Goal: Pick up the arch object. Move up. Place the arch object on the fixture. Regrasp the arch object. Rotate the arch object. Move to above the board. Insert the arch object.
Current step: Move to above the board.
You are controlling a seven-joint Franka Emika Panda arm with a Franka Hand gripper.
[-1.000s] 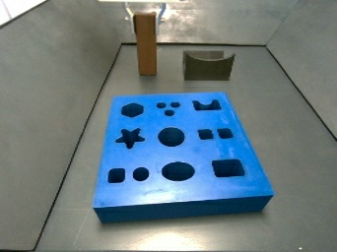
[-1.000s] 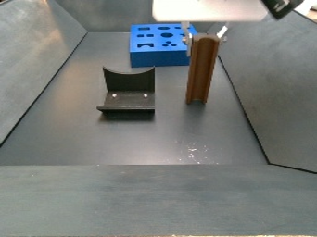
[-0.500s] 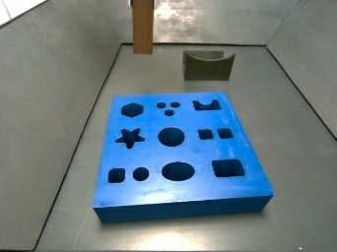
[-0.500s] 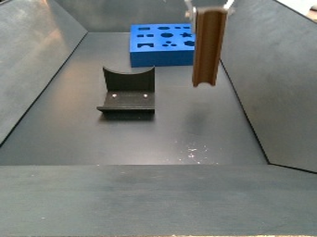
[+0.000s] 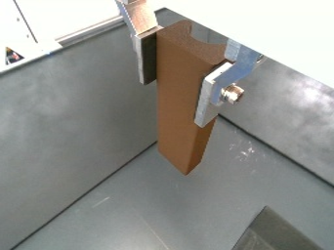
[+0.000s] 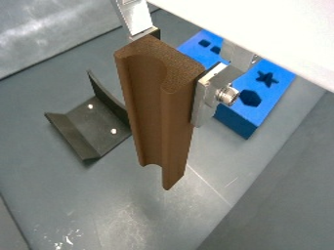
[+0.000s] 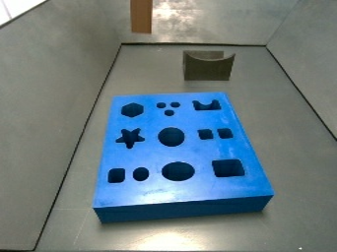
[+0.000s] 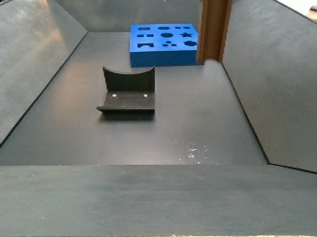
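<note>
**Ana:** Side views first, largest thing down. What sits on the dark grey desk [image 7: 79, 148]?

**Ben:** A large thick blue rectangular board [image 7: 182, 153] with shaped cutouts lies flat on it: hexagon, star, circles, squares and an arch-like notch. It also shows at the far end in a side view [image 8: 164, 44]. Well apart from it stands the small dark grey-olive fixture [image 8: 126, 92] [image 7: 207, 65], its scooped top facing up between raised ends; it appears again beyond the board in a side view.

**Ana:** And the orange-brown elongated arch object?

**Ben:** It hangs upright, clear of the desk. Both side views catch only its lower part at the top edge of the picture [image 7: 141, 15] [image 8: 216, 28]. In both wrist views its whole length shows [image 5: 185, 107] [image 6: 152, 112], lower end free above the floor, touching nothing below.

**Ana:** How does the hand stand?

**Ben:** The hand [image 5: 187, 61] is closed onto the bar's upper part, the flat silver fingers [image 5: 218, 86] pressed to opposite sides with dark pads against the wood. A wrist view shows the same grip [image 6: 166, 57], with the fixture [image 6: 90, 124] and a corner of the board [image 6: 243, 91] below, either side of the bar.
</note>
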